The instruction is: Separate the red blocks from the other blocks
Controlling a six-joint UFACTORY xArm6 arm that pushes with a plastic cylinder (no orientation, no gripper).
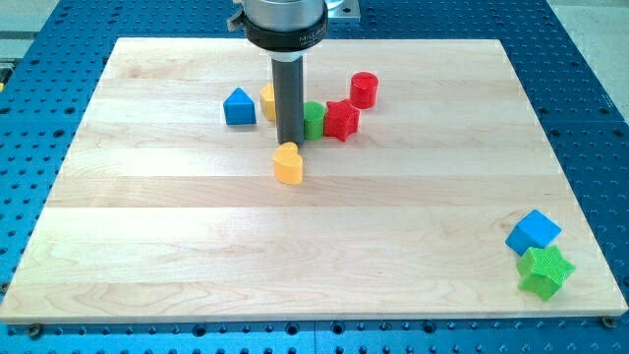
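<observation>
My tip [290, 142] stands just above the yellow heart block [288, 163]; the red star block [341, 120] and the red cylinder [365, 89] lie to its right, the star touching a green block [314, 119]; this end effector grasps nothing

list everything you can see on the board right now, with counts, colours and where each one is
red blocks: 2, red; a cylinder up in the view's top centre-right, and a star-like block just below-left of it, against the green block
green blocks: 2, green; one beside the rod in the top centre cluster, one star-like at the view's bottom right
blue blocks: 2, blue; a house-shaped one left of the cluster, a cube at bottom right, touching the green star
yellow blocks: 2, yellow; a heart just below the rod, another partly hidden behind the rod
board: 1, pale wood; on a blue perforated table
my tip: 1, dark rod end; just above the yellow heart, left of the green block
</observation>
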